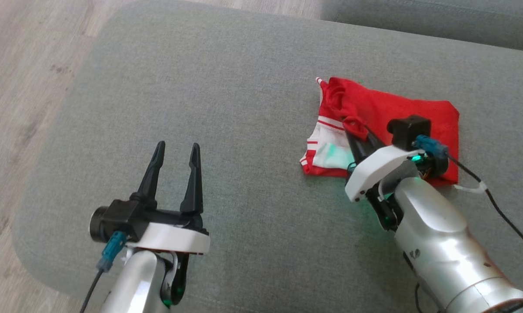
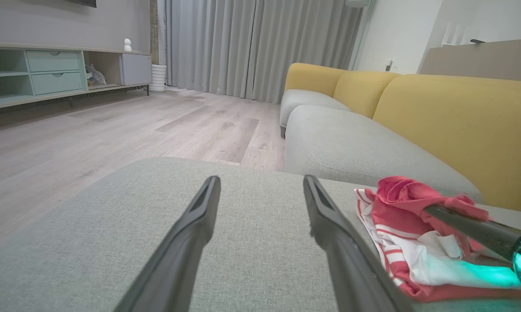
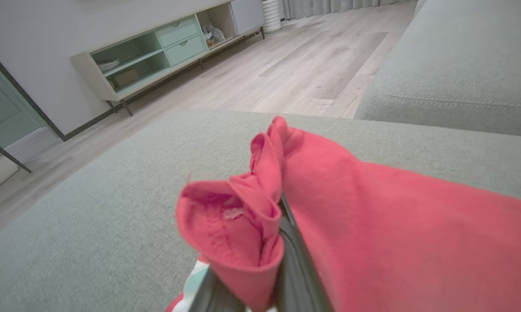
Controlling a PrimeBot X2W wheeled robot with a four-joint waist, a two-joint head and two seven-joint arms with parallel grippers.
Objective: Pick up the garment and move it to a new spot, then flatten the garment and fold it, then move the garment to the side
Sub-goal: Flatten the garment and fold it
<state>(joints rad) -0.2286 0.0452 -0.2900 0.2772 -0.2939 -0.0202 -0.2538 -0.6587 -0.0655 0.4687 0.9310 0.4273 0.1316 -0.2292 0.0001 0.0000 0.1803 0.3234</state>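
A red garment [image 1: 400, 115] with white and red striped trim lies folded on the grey sofa cushion [image 1: 226, 95], to the right of the middle. My right gripper [image 1: 356, 127] is shut on a bunched red fold at the garment's left part, lifting it a little; the right wrist view has that red fold [image 3: 243, 225] wrapped over the fingers. My left gripper [image 1: 176, 152] hovers open above bare cushion at the lower left, well apart from the garment, with nothing between its fingers [image 2: 325, 225]. In the left wrist view the garment [image 2: 412, 225] sits at the right.
The cushion's rounded edge drops to a wooden floor [image 1: 22, 87] on the left. A second grey seat [image 2: 351, 143] with yellow backrests [image 2: 459, 117] stands beyond. A low cabinet [image 3: 156, 56] lines the far wall. A black cable [image 1: 496, 204] trails from my right wrist.
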